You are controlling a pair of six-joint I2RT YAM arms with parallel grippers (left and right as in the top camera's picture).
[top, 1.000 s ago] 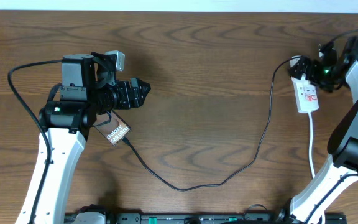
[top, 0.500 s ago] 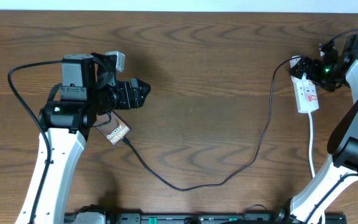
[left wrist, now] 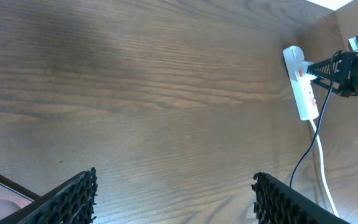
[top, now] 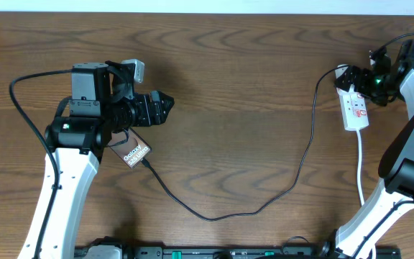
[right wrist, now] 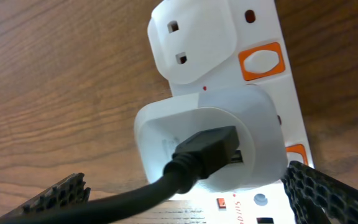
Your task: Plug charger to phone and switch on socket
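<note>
The phone [top: 135, 152] lies face up under my left arm, its white text showing. The charger's black cable [top: 264, 201] meets the phone's lower end and loops across the table to the socket [top: 354, 108], a white power strip. My left gripper [top: 169, 106] is open and empty, above and right of the phone; in the left wrist view [left wrist: 176, 202] only bare wood lies between its fingers. My right gripper [top: 345, 78] is open at the strip's far end. In the right wrist view [right wrist: 191, 202] its fingers straddle a white adapter [right wrist: 253, 118] holding the black plug [right wrist: 207, 149]. An orange switch [right wrist: 263, 61] sits beside it.
The power strip's white cord [top: 361, 165] runs toward the front edge beside my right arm. The left wrist view shows the strip [left wrist: 303, 81] far off with the right gripper at it. The table's back edge is close behind the strip.
</note>
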